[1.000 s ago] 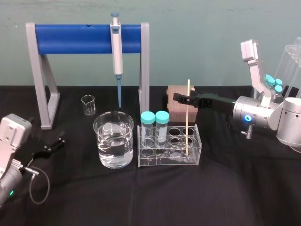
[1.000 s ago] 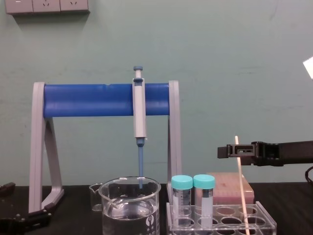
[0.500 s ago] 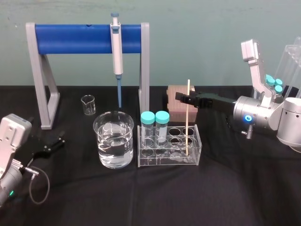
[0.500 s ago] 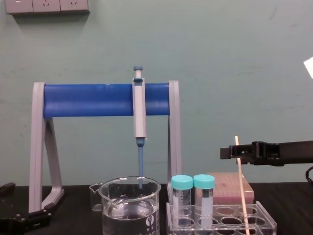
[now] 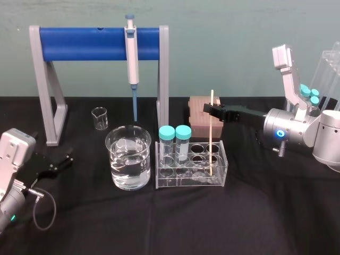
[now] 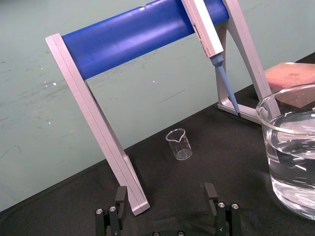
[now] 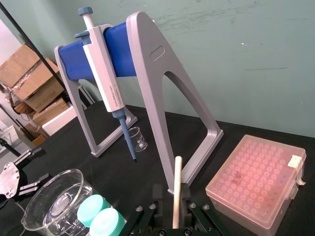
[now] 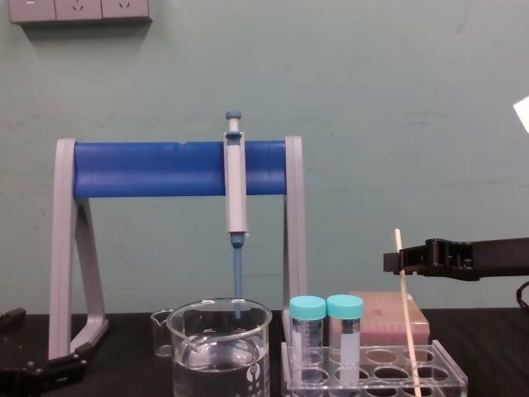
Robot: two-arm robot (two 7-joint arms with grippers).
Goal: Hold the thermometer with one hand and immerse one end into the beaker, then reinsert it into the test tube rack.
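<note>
Thermometer: The thermometer (image 5: pixel 211 133) stands in the right end of the rack (image 5: pixel 191 184). Its long axis is nearly upright, foot down in a hole. From the chest view you see the top leaning slightly left.
Right gripper: Your right gripper (image 5: pixel 210 109) reaches in from the right at the thermometer's upper part. One finger sits on each side of it, narrowly apart, with a sliver of gap visible in the wrist view, so nothing is clamped.
Rack neighbours: Two capped tubes (image 5: pixel 175 133) stand in the rack's left end, shorter than the thermometer.
Beaker: The beaker (image 5: pixel 127 164) holds clear liquid and sits just left of the rack.
Behind: A pink box (image 5: pixel 197 125) lies just beyond the rack, under the right gripper.
Far left: A pipette (image 5: pixel 130 53) hangs from the blue-barred stand (image 5: pixel 95 43), its tip pointing down beyond the beaker. A small beaker (image 5: pixel 99 118) sits beneath the bar.
Left gripper: Your left gripper (image 6: pixel 166 195) rests low at the near left, fingers spread wide, well apart from the rack.
</note>
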